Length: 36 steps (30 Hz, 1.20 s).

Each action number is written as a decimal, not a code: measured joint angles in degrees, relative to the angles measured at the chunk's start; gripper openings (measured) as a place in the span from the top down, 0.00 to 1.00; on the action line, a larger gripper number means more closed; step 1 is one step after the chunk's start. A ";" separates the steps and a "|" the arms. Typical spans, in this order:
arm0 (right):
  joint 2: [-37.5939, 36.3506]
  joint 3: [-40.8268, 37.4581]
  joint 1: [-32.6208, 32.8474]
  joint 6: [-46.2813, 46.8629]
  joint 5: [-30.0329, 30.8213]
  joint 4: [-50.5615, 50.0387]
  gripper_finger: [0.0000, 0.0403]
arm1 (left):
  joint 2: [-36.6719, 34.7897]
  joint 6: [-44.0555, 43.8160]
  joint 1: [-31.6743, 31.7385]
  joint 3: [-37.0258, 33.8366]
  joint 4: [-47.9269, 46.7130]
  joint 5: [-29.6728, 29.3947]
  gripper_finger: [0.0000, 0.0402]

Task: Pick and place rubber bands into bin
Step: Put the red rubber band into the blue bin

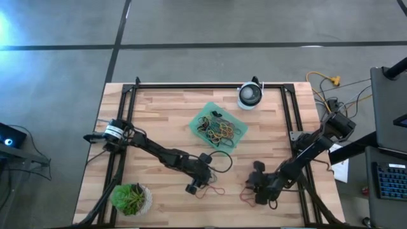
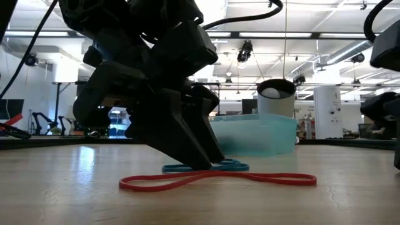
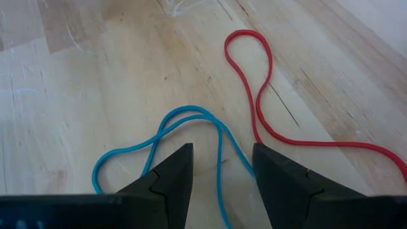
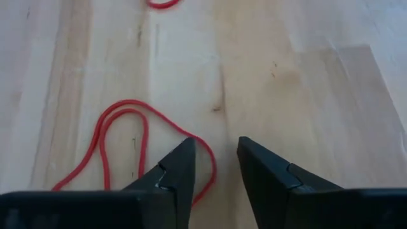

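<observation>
Left gripper (image 3: pixel 222 166) stands parted over a thin blue rubber band (image 3: pixel 191 130) beside a long red rubber band (image 3: pixel 261 121) on the wood-grain table (image 1: pixel 165 121); right gripper (image 4: pixel 216 162) parted by another red band (image 4: pixel 121 143); farther back, translucent mint bin (image 1: pixel 198 122) holds assorted bands.

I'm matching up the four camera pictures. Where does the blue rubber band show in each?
High view: not discernible under the left gripper.
Low view: blue rubber band flat behind the red rubber band.
Left wrist view: centre, running between the fingers.
Right wrist view: not in it.
Shared landmark: the long red band beside it.
</observation>
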 joint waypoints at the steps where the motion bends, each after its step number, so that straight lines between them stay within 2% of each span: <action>1: -0.07 -0.48 -0.02 1.51 -0.39 0.17 0.72 | 0.00 -0.02 0.02 -0.02 0.00 0.00 0.63; 4: -0.09 -1.23 -0.01 3.26 -0.26 0.40 0.78 | -0.02 -0.01 0.00 -0.04 -0.02 0.00 0.63; 12: 0.03 -1.00 -0.04 -2.26 -1.38 0.63 0.97 | -0.02 0.00 0.02 -0.11 -0.04 0.00 0.63; 16: 0.08 -0.37 -0.02 -5.51 -1.21 0.22 0.98 | -0.02 0.00 0.02 -0.13 -0.07 0.00 0.63; 25: 0.69 3.84 0.31 -20.10 1.66 -0.45 0.98 | -0.02 0.00 0.00 -0.13 -0.07 -0.01 0.63; 36: 0.52 9.81 0.61 -30.15 8.57 -4.29 0.98 | -0.02 0.02 0.00 -0.26 -0.04 -0.01 0.63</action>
